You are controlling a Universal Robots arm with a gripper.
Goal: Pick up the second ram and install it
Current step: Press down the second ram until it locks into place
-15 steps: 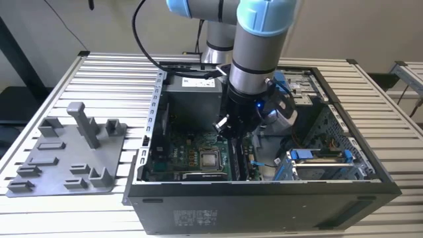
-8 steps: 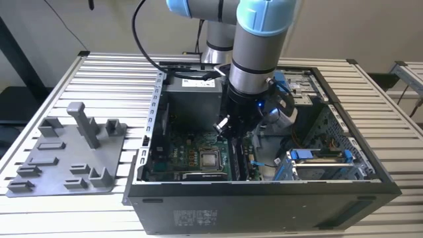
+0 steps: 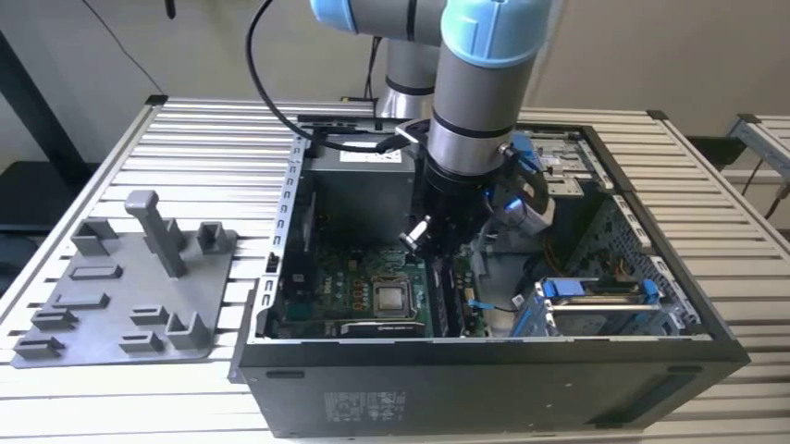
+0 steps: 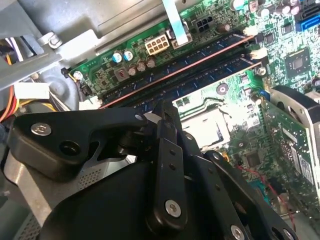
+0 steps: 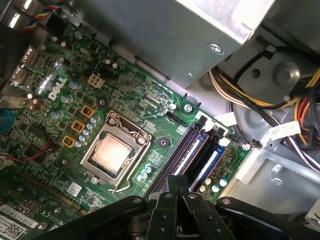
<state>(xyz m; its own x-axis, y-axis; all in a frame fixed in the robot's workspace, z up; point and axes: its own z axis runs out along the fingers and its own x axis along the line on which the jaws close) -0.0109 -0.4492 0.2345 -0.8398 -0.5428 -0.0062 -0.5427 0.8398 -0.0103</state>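
Closest to us, the gripper (image 5: 177, 184) has its fingers pressed together with no board visible between them, and it hangs just above the memory slots (image 5: 200, 150). In the second wrist view the gripper (image 4: 164, 112) sits over the same slots (image 4: 200, 75). A thin reddish edge (image 4: 190, 65) runs along one of them. We take this for the top of a stick, but we cannot tell whether it is the second ram or whether it is fully seated. The main risk, as we judge it, is pushing down off the line of the slot, which could tilt the stick or leave one end high. The white latches (image 5: 223, 141) would not close in that case. A tip that slides sideways could strike the small capacitors beside the slots, or the processor in its socket (image 5: 112, 152) further along the motherboard (image 5: 150, 100). The cables (image 5: 260, 100) bunch near the far end of the slots and could snag the fingers on the way out. In the exterior view the gripper (image 3: 420, 242) reaches deep into the case (image 3: 494, 370), so its walls leave little room. The grey plate (image 3: 111, 287) lies well apart, on the exterior view's left.
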